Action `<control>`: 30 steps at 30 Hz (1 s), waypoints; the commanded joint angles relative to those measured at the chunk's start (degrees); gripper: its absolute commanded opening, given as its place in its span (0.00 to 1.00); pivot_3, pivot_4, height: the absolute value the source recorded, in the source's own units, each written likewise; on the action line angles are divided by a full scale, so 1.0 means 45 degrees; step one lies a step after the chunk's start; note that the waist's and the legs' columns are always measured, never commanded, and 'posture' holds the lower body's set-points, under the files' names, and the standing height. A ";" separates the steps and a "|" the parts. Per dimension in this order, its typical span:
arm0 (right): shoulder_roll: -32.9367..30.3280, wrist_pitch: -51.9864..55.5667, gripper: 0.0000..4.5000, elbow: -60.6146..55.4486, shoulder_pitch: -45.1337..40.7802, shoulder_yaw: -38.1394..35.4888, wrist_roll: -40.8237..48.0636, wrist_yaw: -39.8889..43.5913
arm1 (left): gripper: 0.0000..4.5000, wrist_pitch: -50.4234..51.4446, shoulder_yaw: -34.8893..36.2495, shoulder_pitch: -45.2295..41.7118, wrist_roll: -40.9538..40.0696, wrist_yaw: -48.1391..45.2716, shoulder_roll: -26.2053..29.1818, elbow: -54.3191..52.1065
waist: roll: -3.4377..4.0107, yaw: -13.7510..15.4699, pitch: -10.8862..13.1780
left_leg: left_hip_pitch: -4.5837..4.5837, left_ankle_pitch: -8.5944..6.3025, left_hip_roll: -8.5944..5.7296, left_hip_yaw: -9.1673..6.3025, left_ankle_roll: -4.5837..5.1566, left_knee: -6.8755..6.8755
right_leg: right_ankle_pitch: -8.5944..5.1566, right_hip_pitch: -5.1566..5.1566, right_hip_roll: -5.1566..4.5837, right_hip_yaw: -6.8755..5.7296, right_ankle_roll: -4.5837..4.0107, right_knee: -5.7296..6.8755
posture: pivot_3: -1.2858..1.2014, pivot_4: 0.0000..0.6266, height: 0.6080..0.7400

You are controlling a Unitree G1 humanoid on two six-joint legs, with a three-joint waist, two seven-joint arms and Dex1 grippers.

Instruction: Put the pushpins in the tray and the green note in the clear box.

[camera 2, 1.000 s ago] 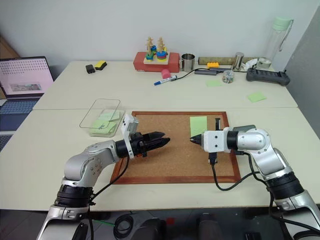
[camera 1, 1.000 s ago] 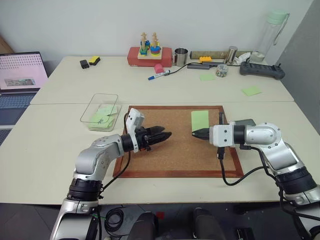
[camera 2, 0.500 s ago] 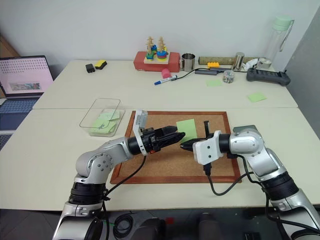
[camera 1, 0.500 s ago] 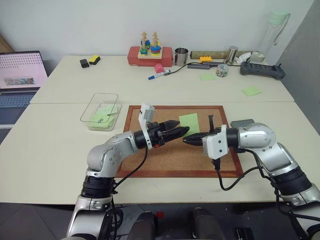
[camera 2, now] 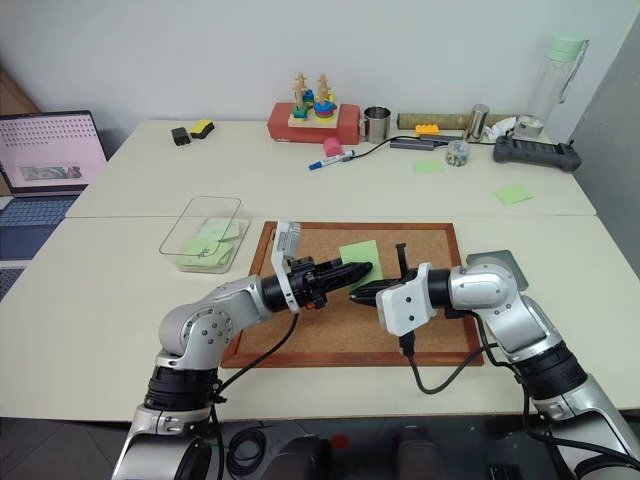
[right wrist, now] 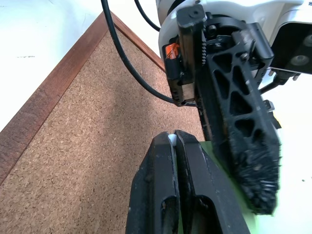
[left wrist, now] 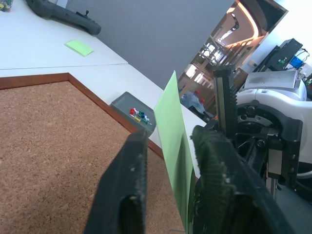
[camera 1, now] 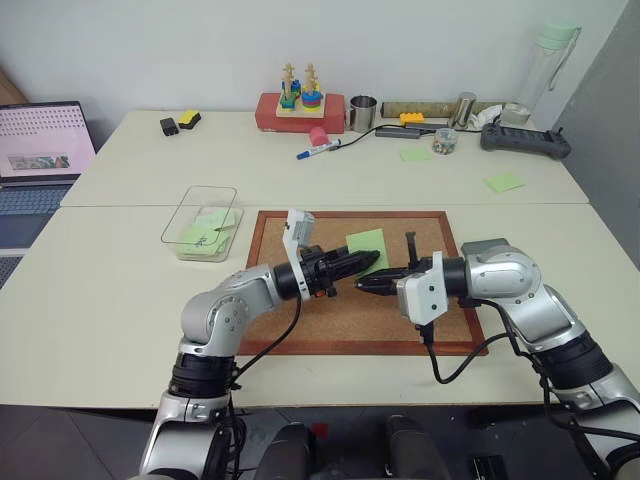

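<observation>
You have a thin, pale green note (camera 1: 366,243), flat and stiff like card from the side, standing on edge between the two grippers above the corkboard (camera 1: 300,330). Your right gripper (right wrist: 176,141) has its ribbed black fingers pressed tight together, clenched on the near edge of the note; the paper spreads out past its tips. Your left gripper (left wrist: 168,139) has its two coarse, rubbery fingers (left wrist: 127,165) a little apart with the note standing in the gap, close against one finger; you cannot tell from here whether they pinch it.

Both forearms reach in toward each other over the middle of the board, left gripper roughly level and pointing toward the right one, right gripper angled slightly down, their tips nearly meeting at the note.

Beyond the left gripper's tips, just off the board's wooden frame, sits the tray (left wrist: 134,108), a dark grey square with a low rim, holding the pushpins (left wrist: 139,114): tiny red, blue and green heads clustered together. The clear box (camera 1: 200,222), shallow, transparent plastic with rounded corners, lies well behind the left gripper beside the board's far corner, with green paper inside.

The board is grainy cork in a reddish wood frame on a cream table (camera 1: 100,300). A laptop (camera 1: 40,145) stands at the table's far left.
</observation>
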 commanded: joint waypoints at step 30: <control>-0.0446 0.5626 0.00 -0.2202 0.1038 -0.3348 0.3250 -0.1941 | 0.00 -0.2637 -0.0168 -0.0111 0.1682 0.1013 -0.0369 0.0433 | -0.0008 0.0067 0.0004 | -0.0012 -0.0001 -0.0002 -0.0009 0.0002 -0.0001 | 0.0001 0.0000 -0.0005 -0.0002 -0.0001 -0.0010 | 0.52 0.24 1.00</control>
